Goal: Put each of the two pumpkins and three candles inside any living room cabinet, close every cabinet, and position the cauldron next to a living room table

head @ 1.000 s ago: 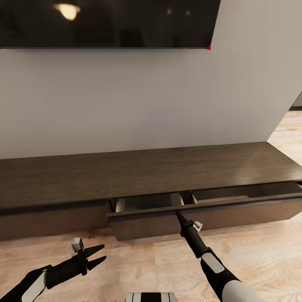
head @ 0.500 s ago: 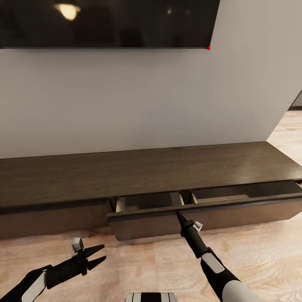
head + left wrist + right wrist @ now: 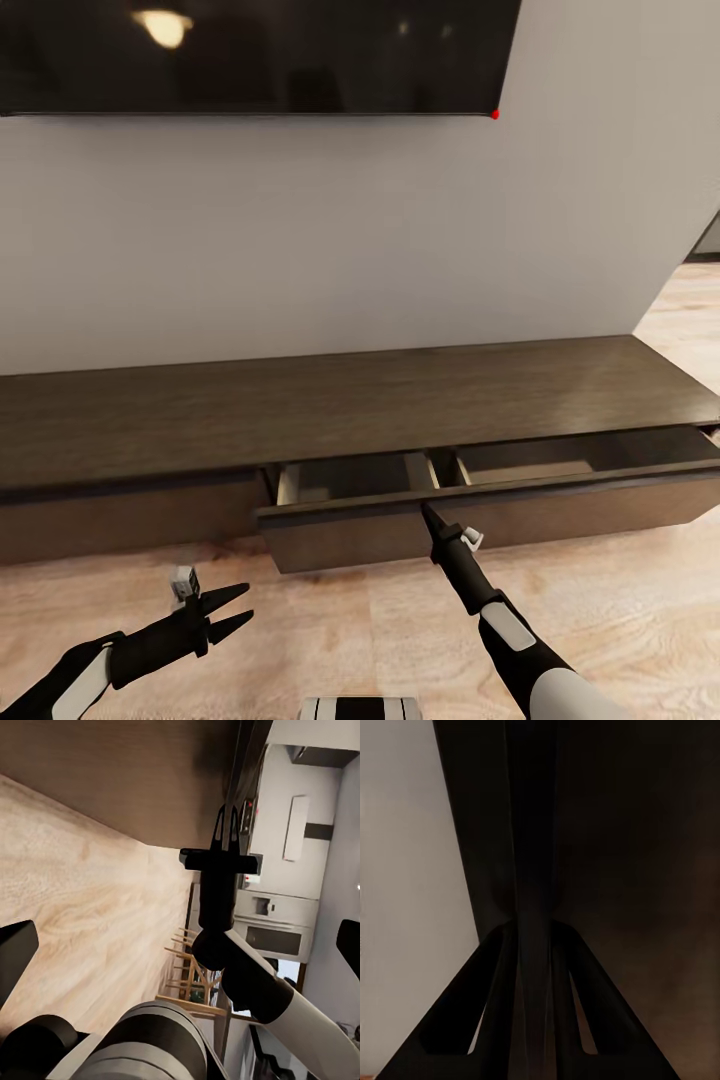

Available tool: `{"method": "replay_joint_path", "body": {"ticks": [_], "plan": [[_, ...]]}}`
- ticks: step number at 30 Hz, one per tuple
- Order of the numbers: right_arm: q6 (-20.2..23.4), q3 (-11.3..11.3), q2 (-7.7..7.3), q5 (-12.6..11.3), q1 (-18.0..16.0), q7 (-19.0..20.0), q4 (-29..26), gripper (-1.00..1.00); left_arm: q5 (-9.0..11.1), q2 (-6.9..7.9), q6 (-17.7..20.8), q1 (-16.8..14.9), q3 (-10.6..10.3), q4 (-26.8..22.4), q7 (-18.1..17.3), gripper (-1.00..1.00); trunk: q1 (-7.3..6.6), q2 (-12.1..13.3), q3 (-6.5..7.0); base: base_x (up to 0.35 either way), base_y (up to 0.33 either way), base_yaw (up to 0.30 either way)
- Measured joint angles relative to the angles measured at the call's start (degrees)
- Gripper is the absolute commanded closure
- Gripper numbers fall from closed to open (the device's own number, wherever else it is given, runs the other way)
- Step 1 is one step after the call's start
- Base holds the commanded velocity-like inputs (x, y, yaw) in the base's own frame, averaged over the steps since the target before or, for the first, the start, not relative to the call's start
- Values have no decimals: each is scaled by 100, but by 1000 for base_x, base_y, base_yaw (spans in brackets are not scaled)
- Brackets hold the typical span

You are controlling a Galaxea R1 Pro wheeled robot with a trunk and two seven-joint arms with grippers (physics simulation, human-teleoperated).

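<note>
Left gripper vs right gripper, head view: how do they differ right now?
The left gripper is open, fingers spread in a V, hanging free above the wood floor; the right gripper is shut, fingers together, its tip at the top edge of the cabinet's pulled-out drawer front. The left points sideways toward the right arm, the right points at the drawer. Both are black with no loose item in them.

We see right arm (image 3: 520, 640) reaching toward 11 o'clock, right gripper (image 3: 427, 512) pinched together at narrow tip. Left arm (image 3: 100, 660) low, pointing to 2 o'clock, left gripper (image 3: 240, 608) spread apart, holding nothing.
</note>
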Motion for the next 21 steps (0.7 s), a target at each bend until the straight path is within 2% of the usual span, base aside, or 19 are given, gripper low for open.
{"method": "replay_joint_path", "body": {"ticks": [21], "plan": [[-5, -28, -2, -22, 0, -10, -2, 100, 0, 8, 0, 1, 1, -1, 0, -100, 0, 0, 0, -64, 0, 0]]}}
